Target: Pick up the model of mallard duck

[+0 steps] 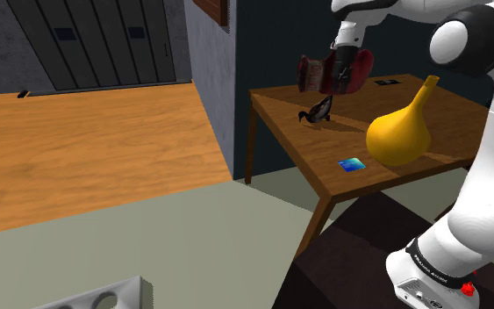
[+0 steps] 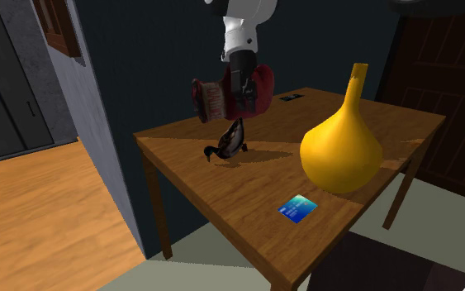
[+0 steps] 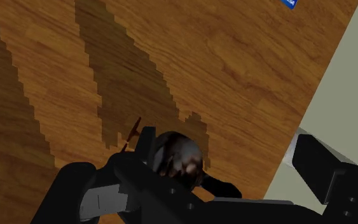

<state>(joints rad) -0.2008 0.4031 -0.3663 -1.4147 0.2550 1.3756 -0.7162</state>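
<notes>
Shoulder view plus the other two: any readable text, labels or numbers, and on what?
None legible.
On the blue card: pale marks, too small to read.
On the band around the arm's base: lettering, too blurred to read.
On the small dark slab: a pale mark, unreadable.

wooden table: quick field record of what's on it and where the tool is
surface: brown wooden table
target: dark duck model, on the table, tilted
tool: black two-finger tool, open, just above the duck, fingers apart and not clasping it
behind tool: dark red rounded object, kind unclear
other items: yellow gourd-shaped vase; small blue card near the table edge in front of the vase
held: nothing
</notes>
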